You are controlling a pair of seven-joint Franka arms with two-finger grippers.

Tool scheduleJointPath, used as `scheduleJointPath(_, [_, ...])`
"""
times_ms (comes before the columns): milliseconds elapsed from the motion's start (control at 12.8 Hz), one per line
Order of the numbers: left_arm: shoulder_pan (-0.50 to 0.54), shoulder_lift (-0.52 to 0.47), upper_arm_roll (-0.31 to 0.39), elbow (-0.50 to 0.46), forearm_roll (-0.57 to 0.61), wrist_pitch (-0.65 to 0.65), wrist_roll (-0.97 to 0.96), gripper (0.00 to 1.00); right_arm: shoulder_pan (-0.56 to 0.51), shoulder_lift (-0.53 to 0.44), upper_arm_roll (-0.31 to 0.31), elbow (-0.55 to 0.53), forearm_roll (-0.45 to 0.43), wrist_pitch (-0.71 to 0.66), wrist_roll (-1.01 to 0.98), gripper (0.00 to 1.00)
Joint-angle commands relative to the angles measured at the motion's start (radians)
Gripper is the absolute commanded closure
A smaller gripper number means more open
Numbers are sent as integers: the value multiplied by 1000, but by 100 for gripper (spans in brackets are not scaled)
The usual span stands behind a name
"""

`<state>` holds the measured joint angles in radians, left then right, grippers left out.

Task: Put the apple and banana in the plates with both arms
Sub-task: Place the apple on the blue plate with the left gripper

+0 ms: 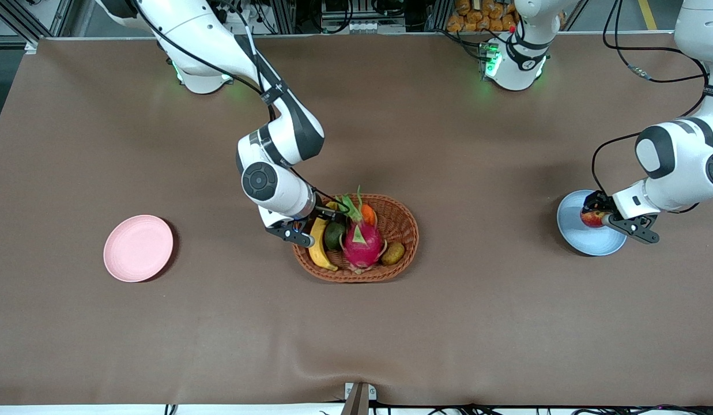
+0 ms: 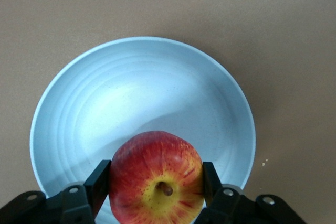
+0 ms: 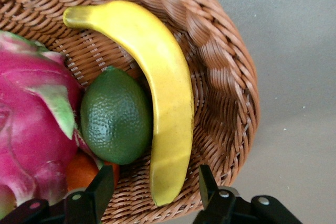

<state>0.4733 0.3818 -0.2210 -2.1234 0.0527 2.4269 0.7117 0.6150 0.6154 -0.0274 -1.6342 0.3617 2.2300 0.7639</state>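
The left gripper [image 2: 156, 188] clamped the apple [image 2: 156, 177] over the light blue plate [image 2: 100, 103], poised to set it down. At the wicker basket [image 3: 220, 61], the right gripper [image 3: 155, 192] hung spread astride the banana [image 3: 160, 93], which lay inside along the rim beside the green fruit [image 3: 115, 115], ready to pinch it.

Even overhead light floods the brown bench [image 1: 160, 323], casting soft shadows beside the pink plate [image 1: 138, 248] and wicker basket [image 1: 402, 230]. A pale sheen crosses the blue plate [image 2: 131, 93]; all views stay sharp.
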Motion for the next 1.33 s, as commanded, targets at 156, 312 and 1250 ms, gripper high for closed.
scheduleJointPath(156, [8,31,-1,3,13,38,26,44,17,33,-8,30,-43,-12,20,39])
scheduleJointPath(312, [7,34,0,2,13,55,32,22,20,46,-8,30,-43,-7,28,42])
scheduleJointPath(1250, [-2,-30,-47,299,10,-327,23,0,25,81,-8,30,-63,31,74,48])
